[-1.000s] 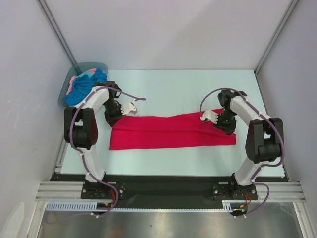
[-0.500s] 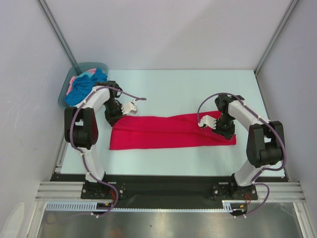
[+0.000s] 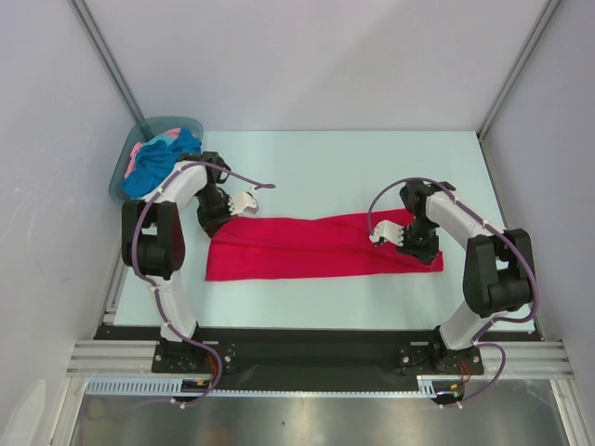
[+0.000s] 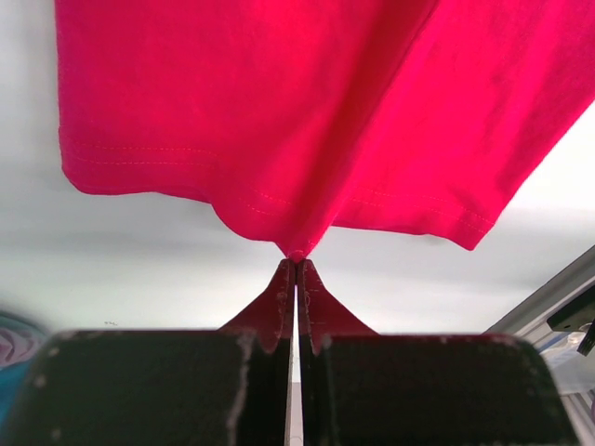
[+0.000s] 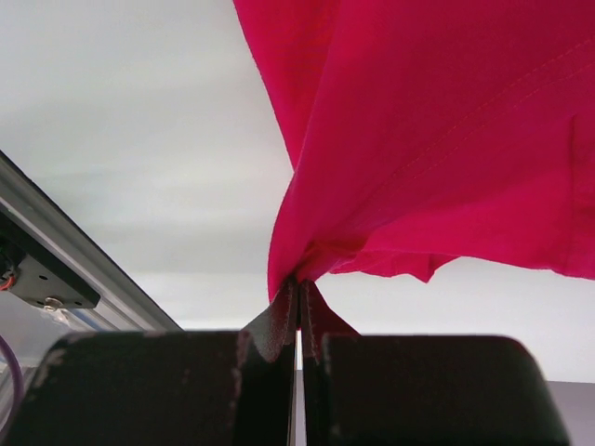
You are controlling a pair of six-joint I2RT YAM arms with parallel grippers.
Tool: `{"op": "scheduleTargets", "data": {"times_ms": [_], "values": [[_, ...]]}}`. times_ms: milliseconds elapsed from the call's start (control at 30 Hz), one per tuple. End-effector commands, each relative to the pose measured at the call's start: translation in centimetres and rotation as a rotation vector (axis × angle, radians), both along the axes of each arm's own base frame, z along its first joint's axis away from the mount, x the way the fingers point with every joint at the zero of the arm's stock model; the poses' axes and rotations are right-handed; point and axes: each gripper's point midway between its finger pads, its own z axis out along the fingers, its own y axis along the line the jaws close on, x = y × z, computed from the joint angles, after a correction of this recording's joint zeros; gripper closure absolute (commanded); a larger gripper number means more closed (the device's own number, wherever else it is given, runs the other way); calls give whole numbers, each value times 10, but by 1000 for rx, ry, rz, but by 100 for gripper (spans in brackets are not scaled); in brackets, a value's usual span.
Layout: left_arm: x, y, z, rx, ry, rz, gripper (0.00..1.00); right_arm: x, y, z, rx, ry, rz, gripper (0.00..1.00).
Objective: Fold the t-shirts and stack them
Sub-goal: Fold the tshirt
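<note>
Left pincer (image 4: 296, 271) and right pincer (image 5: 298, 295) each pinch the red shirt (image 3: 316, 247); move both ends together, cloth taut.

One red t-shirt (image 3: 316, 251), one blue t-shirt (image 3: 156, 167), one light blue t-shirt, one pink t-shirt (image 3: 137, 150) (four in all), one tub (image 3: 173, 122).

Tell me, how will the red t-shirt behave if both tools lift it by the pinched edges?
Probably floppy: the red t-shirt bunches into a point at the left tool and folds at the right tool. It would likely sag between them. It seems light, since thin pinches hold it.
</note>
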Motion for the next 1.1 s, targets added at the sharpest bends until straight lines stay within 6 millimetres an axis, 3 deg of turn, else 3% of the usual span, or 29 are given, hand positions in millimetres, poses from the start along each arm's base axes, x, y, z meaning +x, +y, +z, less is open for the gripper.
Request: {"op": "scheduleTargets", "data": {"times_ms": [0,233,300,400,433,467,567,600,633,767,833,867,967,1067], "values": [[3,0,4,9,-5,-35,100,-1,-2,7,-16,-13,11,100],[1,0,-3,24,19,-38,99,-2,-1,4,-14,-5,9,100],[-1,1,-5,35,28,-41,78,-2,0,3,-15,-5,13,100],[-4,2,-7,45,39,-46,68,-2,0,3,-21,-2,15,100],[-4,3,-7,46,40,-50,60,-1,1,2,-21,-2,18,86],[-4,3,-6,47,39,-51,47,-2,0,2,-24,4,16,79],[-5,5,-5,59,38,-59,39,-3,1,1,-26,7,21,50],[-4,6,-6,63,39,-62,39,-2,1,2,-25,4,26,44],[-4,8,-4,70,34,-64,39,-1,1,3,-24,-2,26,31],[13,10,9,77,-26,-53,62,5,3,8,-10,-41,25,28],[21,6,16,60,-53,-38,59,12,4,11,0,-66,6,28],[25,4,20,51,-70,-34,50,14,5,13,10,-75,1,28],[37,-3,32,15,-118,-23,49,27,6,19,29,-125,-21,27],[51,-12,40,-18,-161,0,48,59,11,28,61,-250,-73,28]]}}
